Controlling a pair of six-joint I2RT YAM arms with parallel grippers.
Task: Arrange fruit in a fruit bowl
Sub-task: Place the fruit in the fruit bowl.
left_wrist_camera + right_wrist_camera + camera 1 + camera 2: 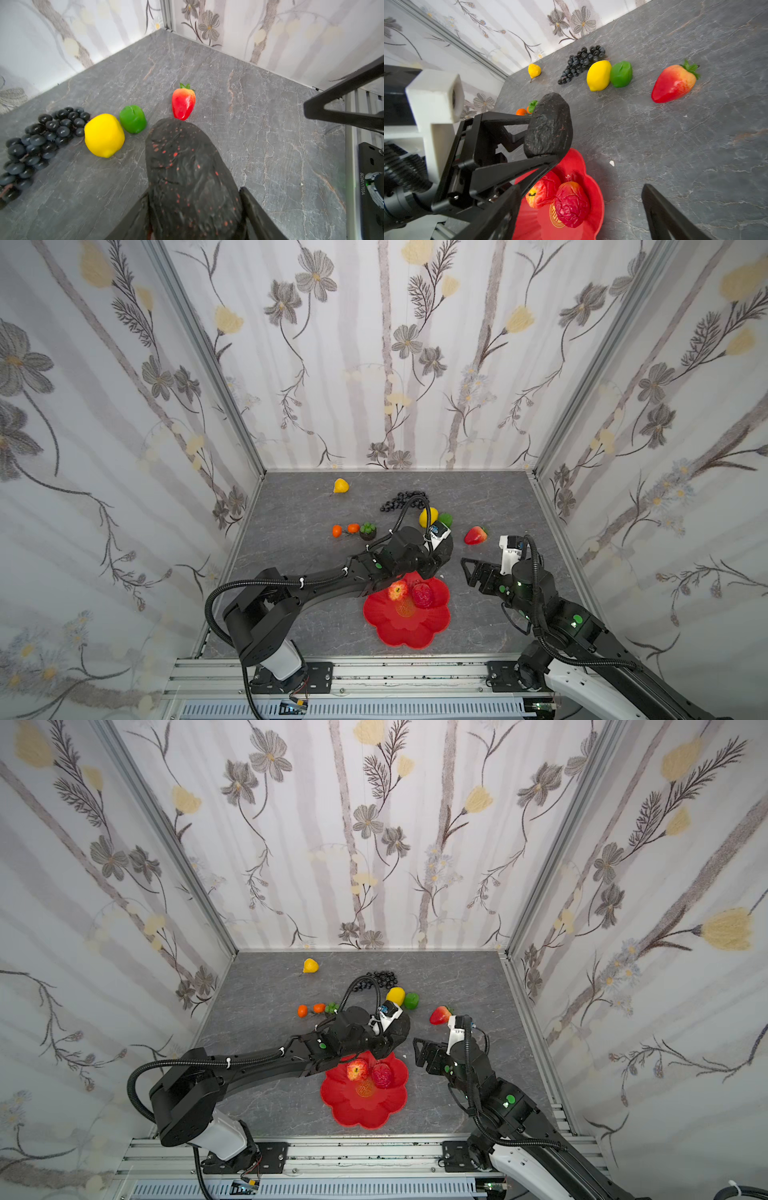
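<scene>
Left gripper (545,140) clamps a black avocado (187,166) above the far rim of the red bowl (399,632); an apple (397,590) lies inside. Right gripper (466,572) hangs wide open, empty, beside the bowl.

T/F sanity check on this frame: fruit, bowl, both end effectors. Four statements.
1. The fruit bowl holds a red apple and a wrinkled dark red fruit. True.
2. The strawberry lies in the fruit bowl. False: it lies on the table, outside the bowl.
3. The left end effector holds the black avocado. True.
4. The right end effector grips the lemon. False: it is open and empty; the lemon sits on the table beside the green fruit.
</scene>
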